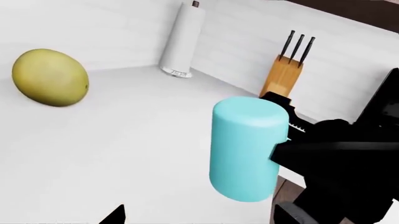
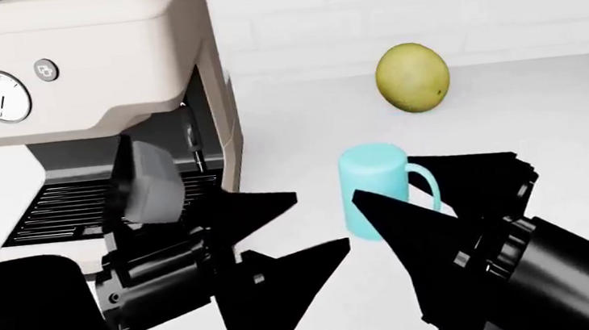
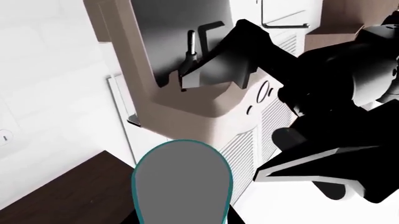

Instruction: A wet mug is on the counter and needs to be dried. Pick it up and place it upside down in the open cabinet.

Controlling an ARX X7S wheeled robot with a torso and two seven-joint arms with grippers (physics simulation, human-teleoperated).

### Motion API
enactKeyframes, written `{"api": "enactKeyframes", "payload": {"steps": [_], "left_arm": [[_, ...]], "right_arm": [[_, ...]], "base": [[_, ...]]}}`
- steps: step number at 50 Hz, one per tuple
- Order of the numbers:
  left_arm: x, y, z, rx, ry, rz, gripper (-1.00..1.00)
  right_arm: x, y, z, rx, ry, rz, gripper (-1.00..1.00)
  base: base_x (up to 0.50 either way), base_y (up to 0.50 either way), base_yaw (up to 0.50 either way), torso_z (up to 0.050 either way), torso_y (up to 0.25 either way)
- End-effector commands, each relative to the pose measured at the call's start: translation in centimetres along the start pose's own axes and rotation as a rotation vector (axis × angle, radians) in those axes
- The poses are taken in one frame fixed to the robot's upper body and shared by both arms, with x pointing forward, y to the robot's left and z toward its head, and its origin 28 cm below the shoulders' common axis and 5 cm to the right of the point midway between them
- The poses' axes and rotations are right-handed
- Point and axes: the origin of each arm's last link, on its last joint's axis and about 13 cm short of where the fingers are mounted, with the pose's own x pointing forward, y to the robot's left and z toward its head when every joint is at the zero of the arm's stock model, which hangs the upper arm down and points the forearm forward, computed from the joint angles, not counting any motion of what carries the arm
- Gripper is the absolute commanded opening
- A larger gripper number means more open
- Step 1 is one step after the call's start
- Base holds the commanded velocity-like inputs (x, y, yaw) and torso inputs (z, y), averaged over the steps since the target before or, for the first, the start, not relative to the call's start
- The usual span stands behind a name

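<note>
Partly hidden, mug (image 2: 374,182) upside down above counter (image 2: 549,116), right hand (image 2: 443,191) holding its side and rim

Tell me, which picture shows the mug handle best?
The head view. There the mug is held above the counter with its handle showing as a full loop. The left wrist view shows only the mug's smooth side, with the handle hidden behind it. The right wrist view looks into its grey inside, no handle.

Head view looked forward and down over both arms onto the counter (image 2: 548,108). Left wrist view sat low and close beside the mug (image 1: 248,148), facing the back wall. Right wrist view faced the coffee machine (image 3: 187,60) — very near the mug. All three shared the mug.
</note>
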Motion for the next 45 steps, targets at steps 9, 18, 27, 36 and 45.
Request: {"api": "enactKeyframes", "payload": {"steps": [9,18,27,36,45], "left_arm": [[1.0,0.1,-0.2,0.013,0.053,-0.017,1.0],[1.4,0.0,-0.5,0.015,0.083,-0.033,1.0],[1.7,-0.3,-0.5,0.029,0.108,-0.055,1.0],[2.0,-0.5,0.0,0.052,0.119,-0.063,1.0],[2.3,-0.6,0.5,0.082,0.131,-0.062,1.0]], "right_arm": [[0.0,-0.1,0.2,-0.008,0.026,-0.014,-1.0],[0.2,0.0,0.5,0.004,0.025,-0.018,-1.0],[0.4,0.2,0.8,0.017,0.021,-0.014,-1.0],[0.5,0.4,1.2,0.029,0.015,-0.014,-1.0],[0.1,0.6,1.7,0.038,0.02,-0.01,-1.0]], "base": [[0.0,0.0,0.0,0.0,0.0],[0.0,0.0,0.0,0.0,0.0],[0.0,0.0,0.0,0.0,0.0],[0.0,0.0,0.0,0.0,0.0],[0.0,0.0,0.0,0.0,0.0]]}}
